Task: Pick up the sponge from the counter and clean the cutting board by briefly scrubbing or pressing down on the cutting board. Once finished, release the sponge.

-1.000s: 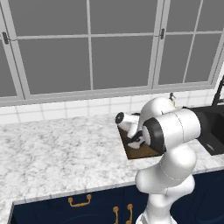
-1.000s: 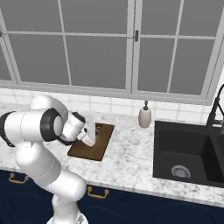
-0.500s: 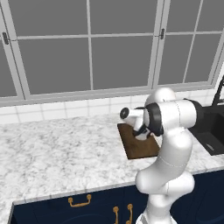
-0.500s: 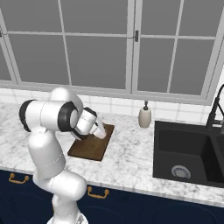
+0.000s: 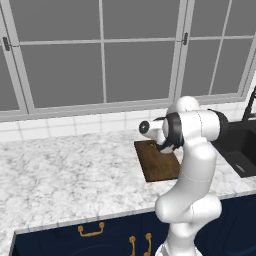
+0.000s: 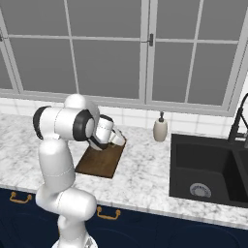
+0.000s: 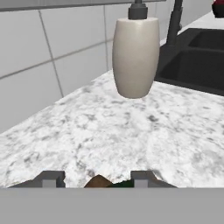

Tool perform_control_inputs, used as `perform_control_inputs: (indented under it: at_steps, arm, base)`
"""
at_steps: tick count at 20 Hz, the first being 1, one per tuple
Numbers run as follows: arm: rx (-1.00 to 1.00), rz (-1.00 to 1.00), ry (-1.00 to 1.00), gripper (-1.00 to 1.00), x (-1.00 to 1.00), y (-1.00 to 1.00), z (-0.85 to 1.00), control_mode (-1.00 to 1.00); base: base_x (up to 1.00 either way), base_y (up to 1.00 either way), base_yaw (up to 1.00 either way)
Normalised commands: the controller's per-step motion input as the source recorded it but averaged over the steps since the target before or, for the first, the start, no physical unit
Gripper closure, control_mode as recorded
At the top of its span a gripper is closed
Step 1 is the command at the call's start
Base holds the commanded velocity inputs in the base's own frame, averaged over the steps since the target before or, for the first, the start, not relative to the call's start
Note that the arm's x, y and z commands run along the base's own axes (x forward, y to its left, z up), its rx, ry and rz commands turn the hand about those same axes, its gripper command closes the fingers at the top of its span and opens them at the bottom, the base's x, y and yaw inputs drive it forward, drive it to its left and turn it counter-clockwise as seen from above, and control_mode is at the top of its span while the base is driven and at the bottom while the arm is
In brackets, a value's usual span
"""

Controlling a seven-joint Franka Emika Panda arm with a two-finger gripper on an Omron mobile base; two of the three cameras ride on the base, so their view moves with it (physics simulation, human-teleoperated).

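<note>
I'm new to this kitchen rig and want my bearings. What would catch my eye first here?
The big white arm, bent low over the dark brown cutting board on the speckled counter. Right of it, a black sink is set into the counter. In the hand view, a cream soap dispenser stands by the tiled wall, ahead of the tool.
</note>
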Motion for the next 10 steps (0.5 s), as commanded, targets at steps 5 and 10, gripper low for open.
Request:
perform_control_inputs:
  at_steps: [5,10]
  arm:
    - [-0.01,0.00,-0.02,-1.00,-0.37,-0.04,-0.50,-1.00]
    - [0.00,0.00,0.00,-1.00,-0.42,-0.05,-0.07,-1.00]
  base:
    - [0.00,0.00,0.00]
    - [0.00,0.00,0.00]
